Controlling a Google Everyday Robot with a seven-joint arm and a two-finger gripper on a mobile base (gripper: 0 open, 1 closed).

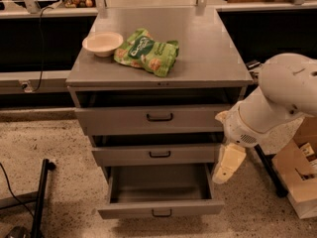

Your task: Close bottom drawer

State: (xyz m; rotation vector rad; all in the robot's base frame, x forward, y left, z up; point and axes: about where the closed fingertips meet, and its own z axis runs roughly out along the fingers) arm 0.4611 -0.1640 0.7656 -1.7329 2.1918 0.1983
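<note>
The bottom drawer (159,209) of the grey metal cabinet (198,58) is pulled far out, its inside empty, with a small black loop handle (162,213) on its slim front panel. The middle drawer (157,154) and top drawer (158,118) stick out only a little. My gripper (225,163) hangs from the white arm (277,100) at the cabinet's right side, just above the open drawer's right front corner, pointing down. It holds nothing that I can see.
A white bowl (103,43) and a green snack bag (147,51) lie on the cabinet top. A cardboard box (299,175) stands on the floor at the right. A black stand leg (39,197) crosses the speckled floor at the left.
</note>
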